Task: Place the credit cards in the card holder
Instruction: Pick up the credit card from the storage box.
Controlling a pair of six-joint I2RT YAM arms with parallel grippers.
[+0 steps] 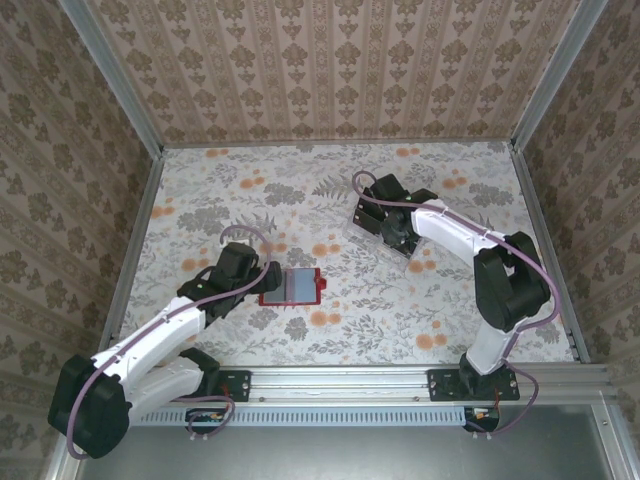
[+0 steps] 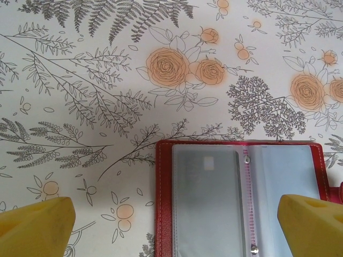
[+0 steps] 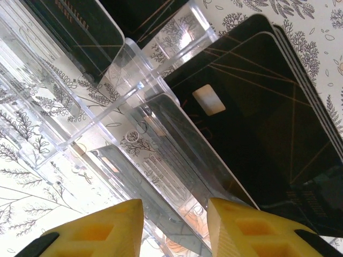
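On the surface [image 1: 200,190], left of the middle and toward the near edge: the card holder [image 1: 291,286], lying open and flat. At its left side, the left fingers [image 2: 37,225], spread wide, one over bare surface just off the holder's edge, one above the holder. Farther back and right of the middle, well apart from the holder: the plastic tray [image 1: 368,215]. In the tray's slots, the credit cards [image 3: 257,123], leaning in a stack on the right of the right wrist view, with more in the slots behind and to the left. Right up at the tray's near side, the right fingers [image 3: 96,230], a bit of the tray between them.
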